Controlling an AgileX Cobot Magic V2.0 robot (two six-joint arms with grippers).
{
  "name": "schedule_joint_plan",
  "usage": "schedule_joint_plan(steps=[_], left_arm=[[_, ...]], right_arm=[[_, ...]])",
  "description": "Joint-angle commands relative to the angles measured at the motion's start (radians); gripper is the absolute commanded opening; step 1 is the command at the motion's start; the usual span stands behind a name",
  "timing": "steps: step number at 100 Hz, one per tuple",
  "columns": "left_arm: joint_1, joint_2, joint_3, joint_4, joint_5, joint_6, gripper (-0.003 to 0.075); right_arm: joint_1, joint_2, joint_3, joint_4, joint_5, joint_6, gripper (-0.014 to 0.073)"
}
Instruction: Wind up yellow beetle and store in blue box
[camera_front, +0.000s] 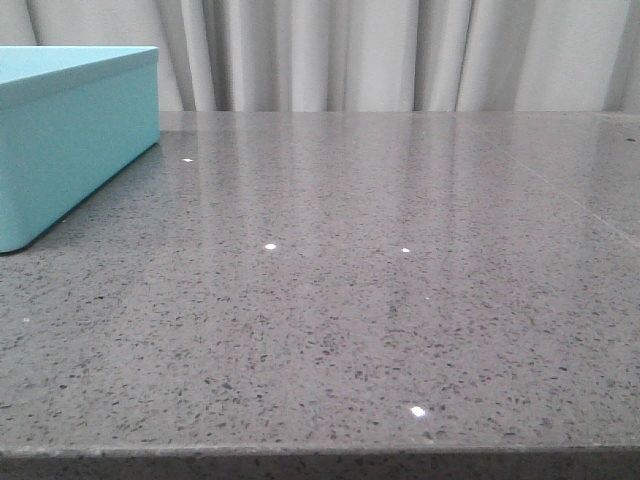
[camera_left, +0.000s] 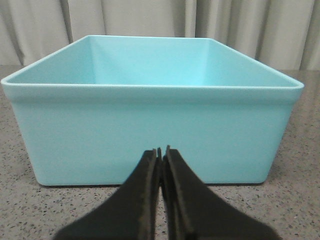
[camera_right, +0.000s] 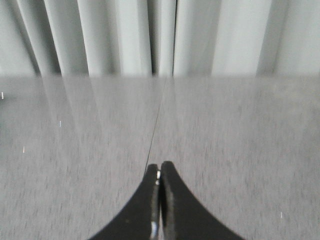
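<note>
The blue box (camera_front: 70, 140) stands at the far left of the grey table in the front view, cut off by the frame edge. It fills the left wrist view (camera_left: 150, 130), open at the top; the part of its inside that shows is empty. My left gripper (camera_left: 161, 150) is shut and empty, close in front of the box's near wall, low over the table. My right gripper (camera_right: 159, 166) is shut and empty over bare table. The yellow beetle is out of view in all frames. Neither gripper shows in the front view.
A speckled grey stone table (camera_front: 380, 300) spreads across the front view, its front edge at the bottom. A thin seam (camera_right: 157, 120) runs along the table in the right wrist view. Pale curtains (camera_front: 400, 50) hang behind the table.
</note>
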Motion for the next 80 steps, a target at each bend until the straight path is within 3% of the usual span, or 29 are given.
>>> schedule_joint_plan(steps=[1,28,48,80], left_arm=[[-0.001,-0.033,0.021,-0.006,-0.073,-0.01,-0.0019],[-0.001,-0.033,0.021,-0.006,-0.073,-0.01,-0.0019],[-0.001,-0.033,0.021,-0.006,-0.073,-0.01,-0.0019],[-0.001,-0.031,0.021,-0.006,-0.073,-0.01,-0.0019]], right_arm=[[-0.048,-0.036,0.039,-0.012,-0.229,-0.031,-0.0066],[-0.151,-0.116,0.117,0.137,-0.162,-0.274,-0.0066],[-0.223,-0.199,0.209,0.138,-0.149,-0.241,-0.0066],[-0.224,-0.259,0.305,0.138,-0.154,-0.155,-0.0066]])
